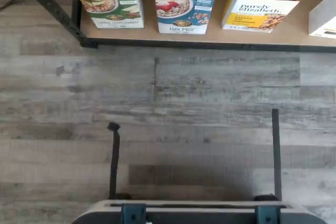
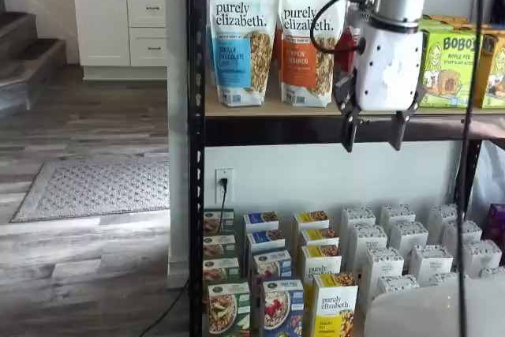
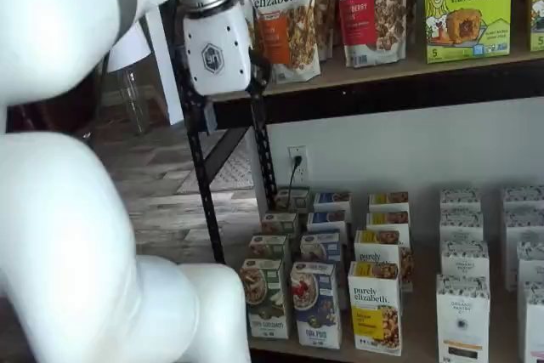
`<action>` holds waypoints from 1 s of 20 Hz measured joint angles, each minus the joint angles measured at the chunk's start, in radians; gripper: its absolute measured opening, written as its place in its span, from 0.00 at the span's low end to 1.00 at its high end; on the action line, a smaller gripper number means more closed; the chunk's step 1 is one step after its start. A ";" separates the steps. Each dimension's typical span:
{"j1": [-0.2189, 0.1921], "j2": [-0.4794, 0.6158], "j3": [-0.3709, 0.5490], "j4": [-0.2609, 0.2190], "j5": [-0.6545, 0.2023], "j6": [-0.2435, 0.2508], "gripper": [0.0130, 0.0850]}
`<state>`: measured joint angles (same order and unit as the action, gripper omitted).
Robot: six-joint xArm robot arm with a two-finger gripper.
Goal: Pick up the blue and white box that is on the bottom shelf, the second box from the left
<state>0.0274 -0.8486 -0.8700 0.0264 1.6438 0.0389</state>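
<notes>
Your pincer hung released, fingers apart, level with the upper shelf edge, well above the blue and white box, which stood upright on the bottom shelf beside the green-fronted carton.

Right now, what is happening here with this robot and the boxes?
The robot arm hangs in front of a store rack, its gripper open and empty, level with the upper shelf of granola bags. It is meant to take the blue and white box in the front row of the bottom shelf, between a green box and a yellow one. It has not gone down to it yet.
</notes>
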 joint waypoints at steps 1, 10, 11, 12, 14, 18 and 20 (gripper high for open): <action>-0.001 0.002 0.018 -0.002 -0.024 -0.002 1.00; -0.012 0.026 0.149 0.010 -0.200 -0.015 1.00; -0.013 0.031 0.163 0.014 -0.218 -0.017 1.00; -0.013 0.035 0.175 0.017 -0.233 -0.019 1.00; -0.008 0.040 0.203 0.015 -0.274 -0.016 1.00; 0.006 0.057 0.275 0.014 -0.385 -0.005 1.00; 0.010 0.075 0.305 0.022 -0.437 -0.006 1.00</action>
<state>0.0369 -0.7739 -0.5646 0.0482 1.2069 0.0330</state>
